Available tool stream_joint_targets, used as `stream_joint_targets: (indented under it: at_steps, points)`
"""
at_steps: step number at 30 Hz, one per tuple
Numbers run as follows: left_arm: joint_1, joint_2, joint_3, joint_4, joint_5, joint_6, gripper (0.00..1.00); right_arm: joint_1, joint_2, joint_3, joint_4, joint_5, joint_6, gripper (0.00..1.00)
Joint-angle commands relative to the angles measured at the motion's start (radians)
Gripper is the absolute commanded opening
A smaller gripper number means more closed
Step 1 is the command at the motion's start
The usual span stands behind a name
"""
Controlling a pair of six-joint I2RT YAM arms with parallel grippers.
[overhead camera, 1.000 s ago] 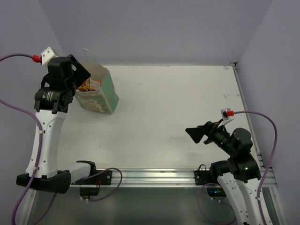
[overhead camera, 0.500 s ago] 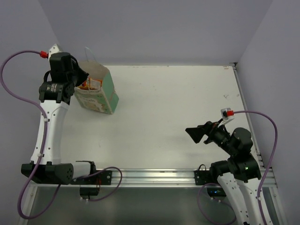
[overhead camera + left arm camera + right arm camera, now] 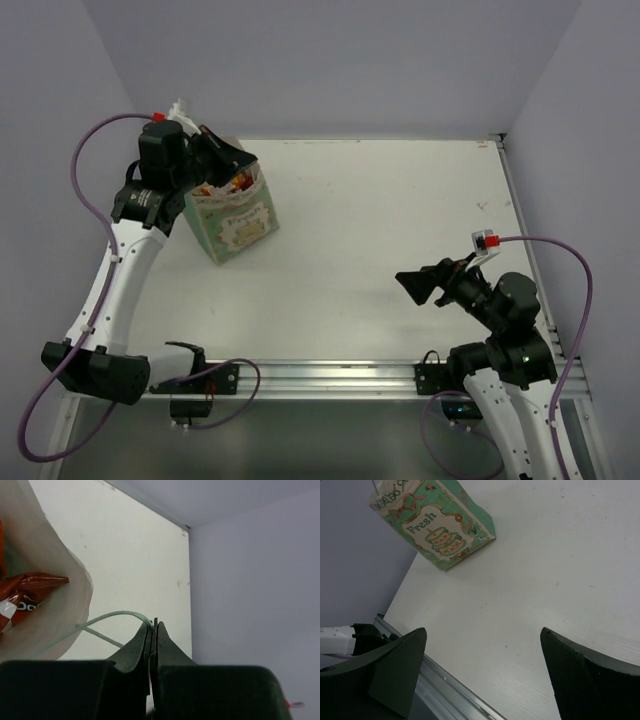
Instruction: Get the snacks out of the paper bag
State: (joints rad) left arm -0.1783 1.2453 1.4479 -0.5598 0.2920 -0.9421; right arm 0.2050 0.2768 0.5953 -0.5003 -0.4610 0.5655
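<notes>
The paper bag (image 3: 236,222) stands tilted at the far left of the table, its cream "Fresh" cake face (image 3: 436,530) turned toward the near edge. Snacks (image 3: 232,182) show in its open top; a red-and-white packet (image 3: 29,590) lies against the bag's inner wall (image 3: 65,600). My left gripper (image 3: 228,155) hovers over the bag's mouth, shut on the thin string handle (image 3: 115,615), which loops up into the fingertips (image 3: 152,626). My right gripper (image 3: 420,285) hangs open near the right front of the table, far from the bag, with nothing between its fingers (image 3: 400,665).
The white table (image 3: 400,210) is bounded by grey walls at the back and both sides. An aluminium rail (image 3: 330,375) runs along the near edge, between the arm bases. The right arm's cable (image 3: 560,250) loops beside it.
The left gripper closed on the bag's string handle and swung right and toward the middle. The bag came along and turned, showing its cream face. The right arm stayed still.
</notes>
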Motion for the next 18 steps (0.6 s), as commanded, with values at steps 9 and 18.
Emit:
stream_joint_targets:
  at_steps: [9,18]
  points:
    - [-0.373,-0.034,-0.116,0.302,0.026,-0.167,0.00,-0.004,0.035,0.072,0.012,0.018,-0.022,0.99]
    - [-0.627,-0.053,-0.170,0.350,-0.111,-0.204,0.00,-0.004,0.041,0.077,0.016,0.025,-0.019,0.99]
